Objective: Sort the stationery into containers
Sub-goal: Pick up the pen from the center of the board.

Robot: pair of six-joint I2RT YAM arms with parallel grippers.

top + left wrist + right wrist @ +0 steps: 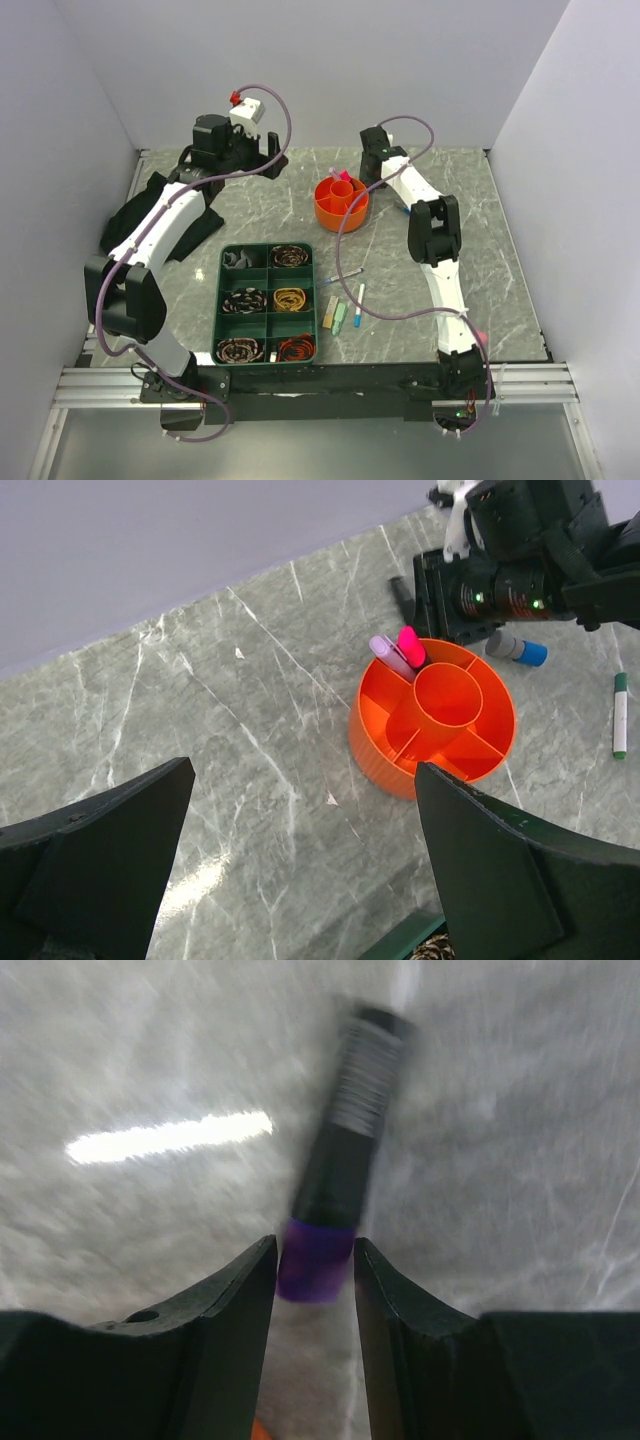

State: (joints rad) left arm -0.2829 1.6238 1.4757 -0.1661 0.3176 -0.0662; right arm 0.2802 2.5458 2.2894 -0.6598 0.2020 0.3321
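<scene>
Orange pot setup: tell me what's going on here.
The right gripper straddles the purple end of a black marker lying on the grey marble table behind the round orange plastic pot; grip unclear. A pink marker and a purple marker already stand in the pot. The left gripper hangs open nearby.

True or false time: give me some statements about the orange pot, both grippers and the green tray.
The round orange plastic pot holds a pink marker and a purple marker in one section. True.
The left gripper is clamped on a pen. False: its jaws stand wide open, holding nothing.
The right gripper straddles a black marker with a purple end. True.
The pot's central tube is stuffed with pens. False: it is empty.
The dark green compartment tray lies beyond the pot, by the far wall. False: it lies on the near side of the pot.
</scene>
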